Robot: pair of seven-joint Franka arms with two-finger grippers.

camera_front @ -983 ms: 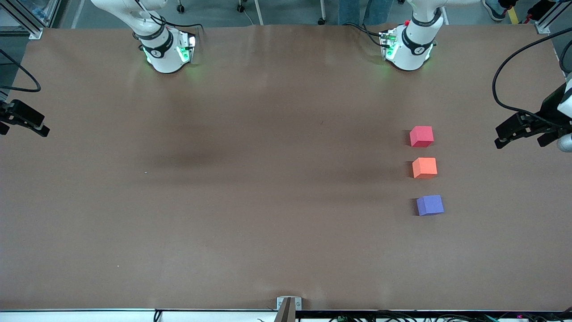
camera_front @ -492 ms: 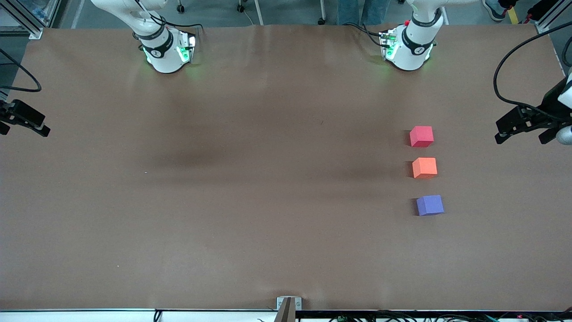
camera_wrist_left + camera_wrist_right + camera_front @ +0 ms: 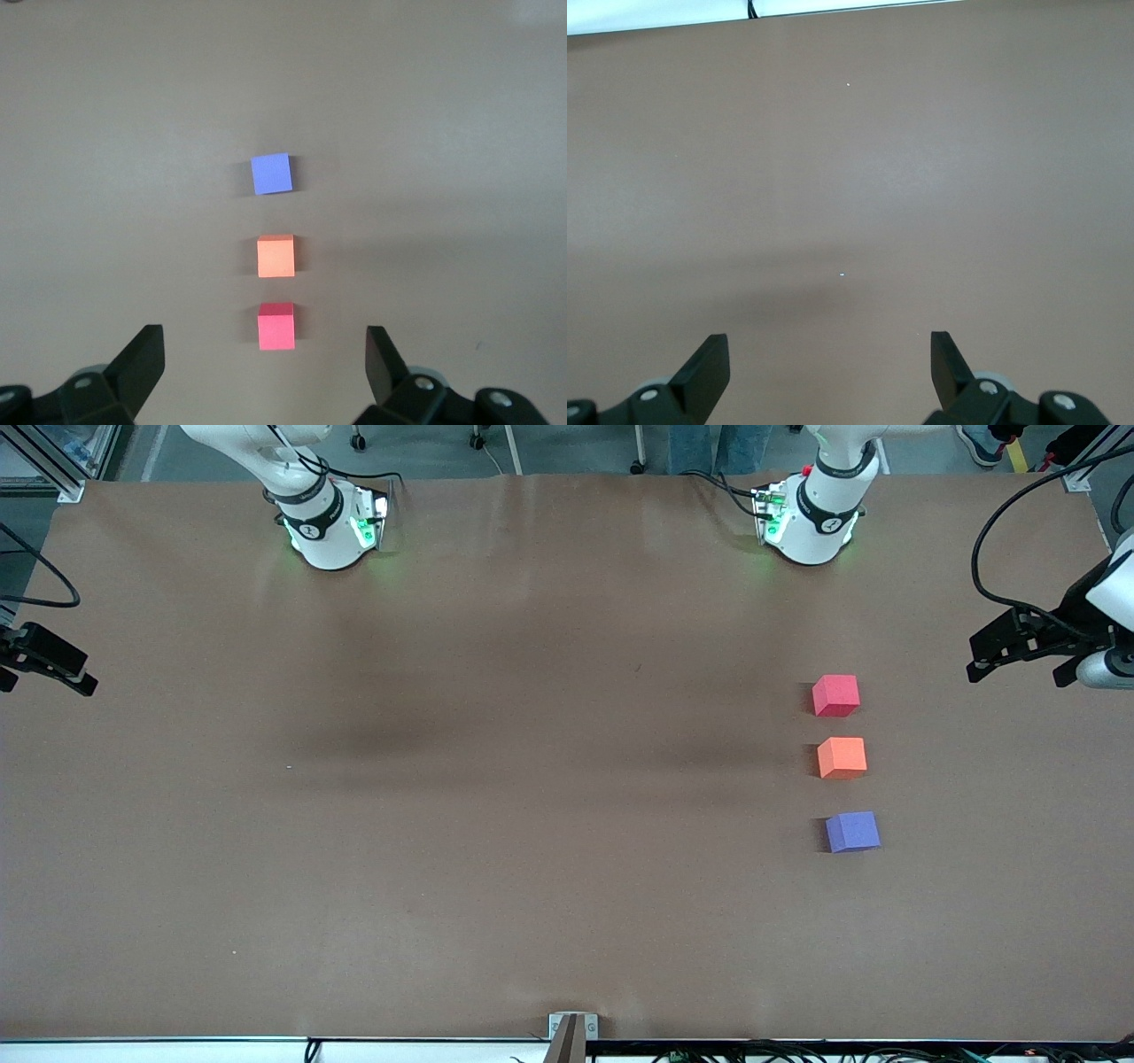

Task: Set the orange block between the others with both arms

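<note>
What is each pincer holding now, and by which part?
Nothing. The left pincer and the right pincer are both open and empty; the orange block lies free on the table.

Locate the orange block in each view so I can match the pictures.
Front view: orange block lies between the red-pink cube and the purple-blue cube, toward the left arm's end of the table.
Left wrist view: middle cube of the row.
Right wrist view: not in it.
Shared landmark: the three-cube row.

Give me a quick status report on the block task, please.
Left gripper open, empty, at the table's left-arm end; right gripper open, waiting. Orange block sits between red-pink cube and purple-blue cube. No obstruction.
</note>
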